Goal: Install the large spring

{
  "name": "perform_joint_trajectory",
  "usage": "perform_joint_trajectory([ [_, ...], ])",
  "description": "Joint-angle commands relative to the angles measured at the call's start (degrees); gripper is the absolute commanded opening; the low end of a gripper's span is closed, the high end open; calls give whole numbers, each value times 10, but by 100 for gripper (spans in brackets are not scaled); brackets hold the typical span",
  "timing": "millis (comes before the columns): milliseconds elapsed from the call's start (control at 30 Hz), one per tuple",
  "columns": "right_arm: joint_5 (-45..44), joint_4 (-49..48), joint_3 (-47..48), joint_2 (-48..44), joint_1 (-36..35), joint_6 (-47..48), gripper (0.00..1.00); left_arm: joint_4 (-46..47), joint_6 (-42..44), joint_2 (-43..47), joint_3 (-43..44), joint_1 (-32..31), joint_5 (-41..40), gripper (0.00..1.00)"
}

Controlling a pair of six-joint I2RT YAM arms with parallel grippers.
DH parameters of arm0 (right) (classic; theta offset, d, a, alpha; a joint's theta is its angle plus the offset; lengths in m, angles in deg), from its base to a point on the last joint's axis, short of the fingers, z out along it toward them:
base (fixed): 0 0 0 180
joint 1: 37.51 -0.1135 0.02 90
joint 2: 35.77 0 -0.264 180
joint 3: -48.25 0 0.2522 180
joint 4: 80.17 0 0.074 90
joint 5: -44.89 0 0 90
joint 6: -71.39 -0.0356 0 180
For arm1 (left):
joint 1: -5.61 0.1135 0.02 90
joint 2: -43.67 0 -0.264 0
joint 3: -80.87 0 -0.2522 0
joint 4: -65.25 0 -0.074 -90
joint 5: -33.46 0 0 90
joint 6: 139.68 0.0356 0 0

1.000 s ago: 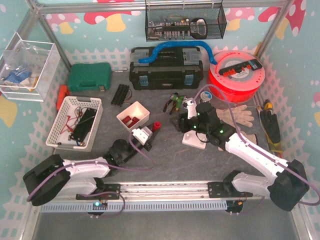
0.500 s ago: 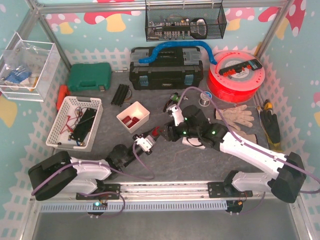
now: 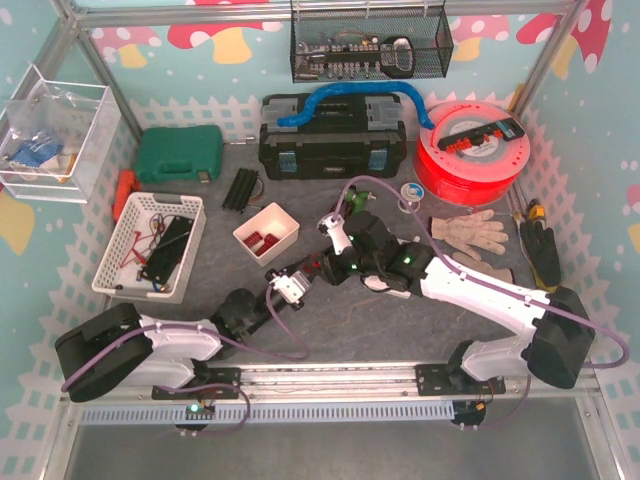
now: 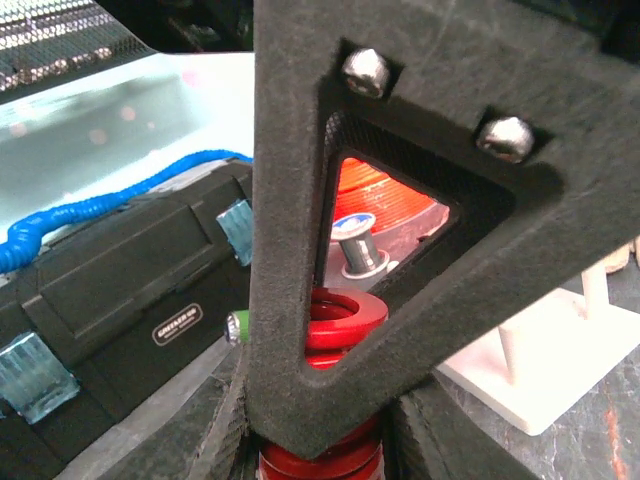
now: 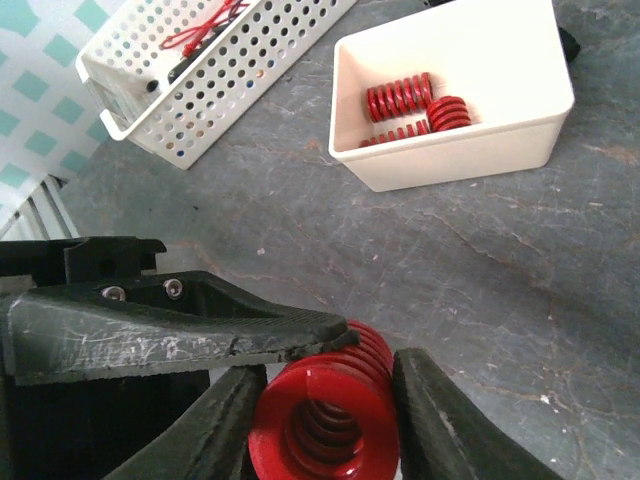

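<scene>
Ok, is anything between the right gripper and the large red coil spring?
Nothing visible. The large red coil spring sits between the jaws of the right gripper, with the left gripper holding it alongside.

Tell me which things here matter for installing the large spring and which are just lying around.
Job: large spring, left hand holding it, right hand around it, white bin of spare springs, white peg stand (probably its mount).
Lying about: black toolbox, green case, red spool, gloves, white basket.
</scene>
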Motion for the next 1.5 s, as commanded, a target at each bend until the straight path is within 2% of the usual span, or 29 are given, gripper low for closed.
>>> perform_joint_trajectory([
  [0,-17,0,8,11,-5,8,30,32,10,13,2,-6,2,0],
  [100,-17,-9,4,10,-5,10,12,27,6,10,7,-6,-11,9],
  [200,-32,-19,-4,-1,-6,8,0,6,-7,5,19,-6,-29,24],
  [367,-110,-29,-29,-32,-5,-4,0,-30,-47,2,39,-4,-55,44],
  [467,-167,-26,-39,-51,-1,-2,0,-24,-64,-4,42,4,-90,66],
  [567,-230,-15,-50,-75,11,-2,0,-24,-78,1,38,17,-103,71],
  [633,-253,-6,-59,-89,35,-1,0,-25,-94,10,33,27,-106,84],
  [667,-261,0,-62,-95,50,1,0,-26,-101,16,31,32,-106,86],
  [867,-263,34,-86,-112,181,18,0,-26,-120,52,15,55,-117,86],
  [1067,-270,69,-91,-97,282,14,0,-32,-117,61,15,54,-120,86],
  [1200,-231,82,-90,-85,343,8,0,-45,-114,52,25,54,-127,86],
  [1467,-192,71,-93,-60,369,18,0,-46,-115,53,25,54,-126,86],
])
